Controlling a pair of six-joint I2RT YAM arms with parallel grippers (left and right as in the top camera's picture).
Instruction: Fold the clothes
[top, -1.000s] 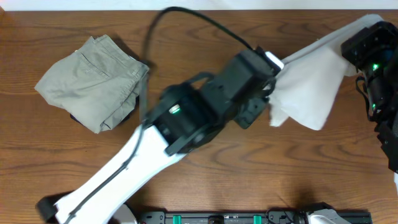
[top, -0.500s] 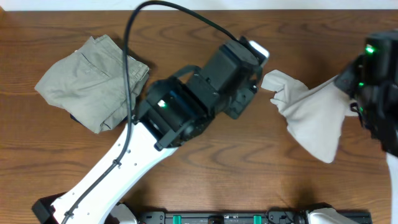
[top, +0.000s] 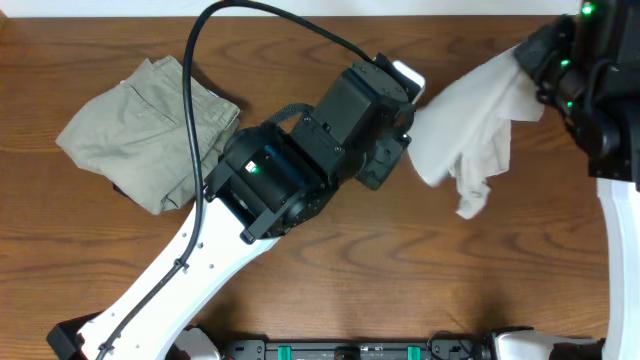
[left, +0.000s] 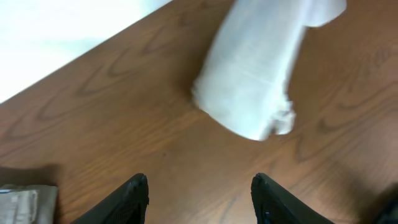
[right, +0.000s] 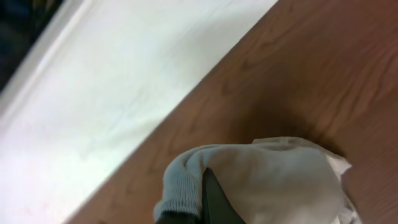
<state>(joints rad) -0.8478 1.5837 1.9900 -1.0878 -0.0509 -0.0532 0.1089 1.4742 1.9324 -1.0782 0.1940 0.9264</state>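
Your right gripper (right: 209, 194) clenched on the pale T-shirt (top: 470, 135), cloth hanging above the table (top: 400, 265), your left gripper (left: 200, 190) released and empty just beside it, khaki trousers (top: 150, 130) well apart at the left.

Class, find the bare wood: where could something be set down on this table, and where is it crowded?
Free: table near-right, below the T-shirt, beside the left arm; also near-left, below the trousers. Crowded: centre, around arm and shirt.

Bright, even light with soft shadows; the T-shirt (left: 249, 81) looks smeared and unsharp in the left wrist view.
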